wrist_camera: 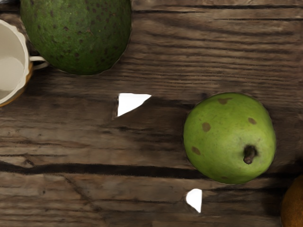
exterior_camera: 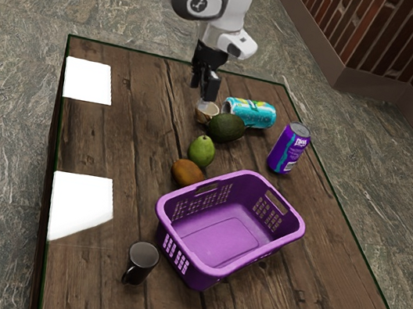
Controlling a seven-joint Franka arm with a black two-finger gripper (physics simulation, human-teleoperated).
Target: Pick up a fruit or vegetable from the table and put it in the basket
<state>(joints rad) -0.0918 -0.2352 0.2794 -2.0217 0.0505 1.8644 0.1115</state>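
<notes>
the counter [exterior_camera: 116, 147] is a long, dark brown, rough-grained wooden surface with a thin dark green edge. dark seams run lengthwise between its planks. two flat, bright white, angular patches [exterior_camera: 88, 81] lie along its edge at the exterior view's left. the wrist view shows two small white patches [wrist_camera: 132, 103] on the grain. surrounding floor [exterior_camera: 37, 7]: mottled grey-green stone slabs with visible joints. upper right of the exterior view: reddish-brown brick walls [exterior_camera: 335, 25] with an angled corner, finished at the base by a plain, brown-grey skirting [exterior_camera: 312, 47].
</notes>
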